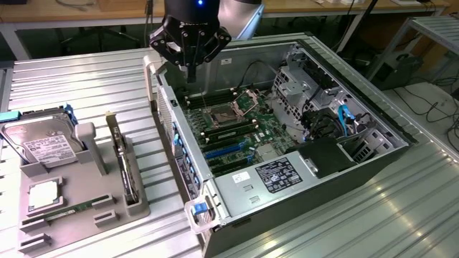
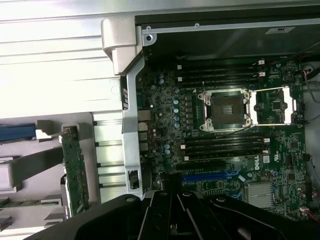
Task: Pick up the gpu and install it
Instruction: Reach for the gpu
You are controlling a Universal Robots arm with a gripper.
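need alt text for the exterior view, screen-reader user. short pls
The robot arm's tool, shut and empty, hangs above one corner of an open computer case lying on a ribbed metal table, motherboard exposed. On the exterior view's left, the gpu stands on edge in a grey holder beside a hard drive, not yet picked up.

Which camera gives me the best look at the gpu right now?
The exterior view: the gpu shows at full length, standing on edge in the gray holder. The wrist view shows its green side, closer, at a steep angle.
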